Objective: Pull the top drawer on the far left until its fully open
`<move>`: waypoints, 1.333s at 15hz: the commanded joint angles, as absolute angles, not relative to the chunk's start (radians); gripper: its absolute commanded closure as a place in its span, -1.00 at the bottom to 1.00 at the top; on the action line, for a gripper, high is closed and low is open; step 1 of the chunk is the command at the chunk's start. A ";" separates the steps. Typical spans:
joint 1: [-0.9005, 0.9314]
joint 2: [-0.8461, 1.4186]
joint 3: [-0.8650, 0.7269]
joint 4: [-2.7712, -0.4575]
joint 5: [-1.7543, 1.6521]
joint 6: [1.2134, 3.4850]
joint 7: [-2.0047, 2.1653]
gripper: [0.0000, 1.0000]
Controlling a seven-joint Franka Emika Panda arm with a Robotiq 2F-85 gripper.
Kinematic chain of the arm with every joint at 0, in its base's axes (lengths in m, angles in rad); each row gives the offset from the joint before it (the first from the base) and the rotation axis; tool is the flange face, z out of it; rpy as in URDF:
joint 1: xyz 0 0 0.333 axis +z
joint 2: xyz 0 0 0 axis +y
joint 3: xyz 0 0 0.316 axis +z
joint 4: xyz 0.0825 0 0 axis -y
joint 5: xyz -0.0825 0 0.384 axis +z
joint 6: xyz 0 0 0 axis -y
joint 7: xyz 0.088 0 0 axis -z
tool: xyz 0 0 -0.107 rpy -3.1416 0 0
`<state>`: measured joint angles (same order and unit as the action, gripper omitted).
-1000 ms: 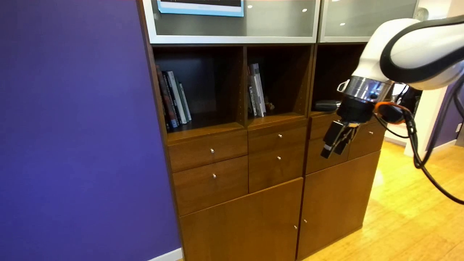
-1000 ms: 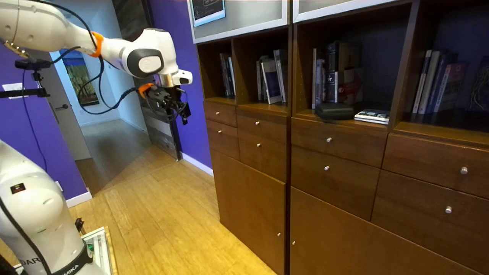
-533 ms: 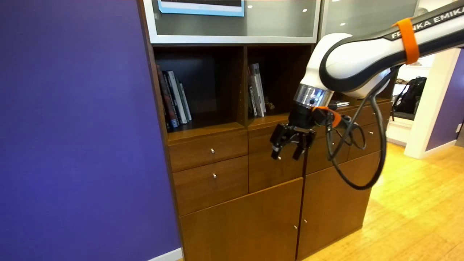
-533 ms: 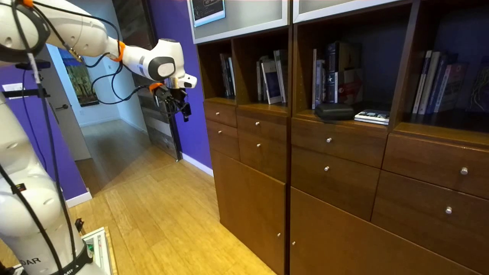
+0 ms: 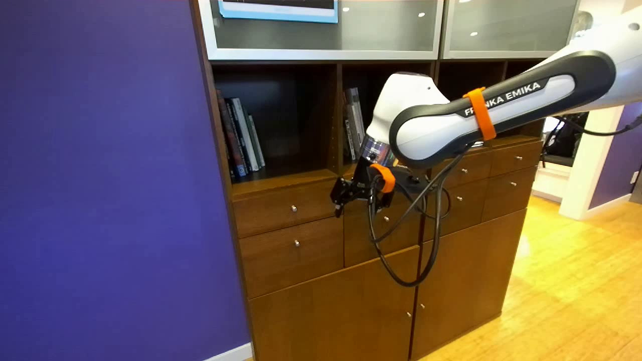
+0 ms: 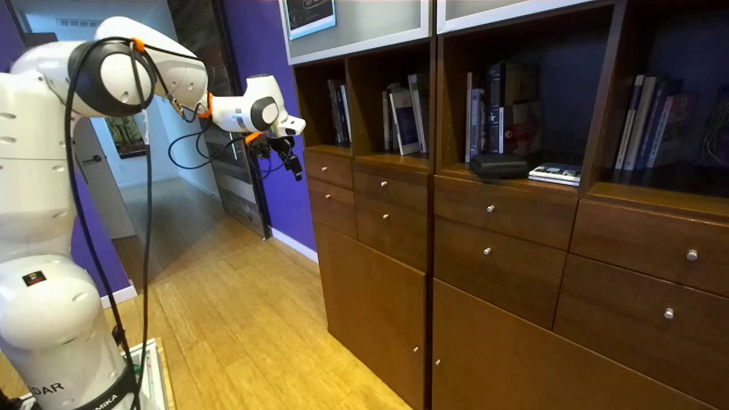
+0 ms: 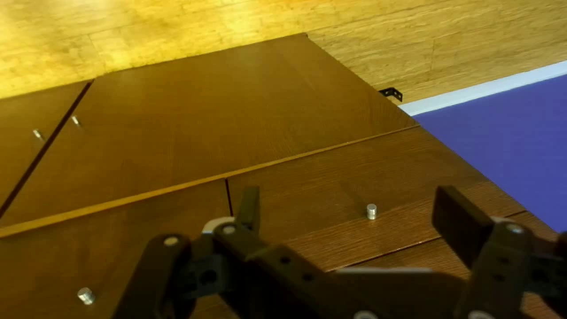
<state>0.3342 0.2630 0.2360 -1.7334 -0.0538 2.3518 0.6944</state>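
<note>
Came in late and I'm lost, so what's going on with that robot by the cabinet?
A robot arm has its gripper in front of a wooden cabinet, near the left end. The gripper is open, holds nothing and is not touching the cabinet. The job is to pull the top drawer on the far left fully open. That drawer is shut, and nothing has hold of its knob, so the pull has not yet begun.
</note>
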 commanded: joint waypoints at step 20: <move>0.470 0.678 0.140 -1.135 -0.111 2.260 0.615 -1.00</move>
<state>0.4321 0.5650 0.1714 -1.3120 -0.1020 2.3069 0.6379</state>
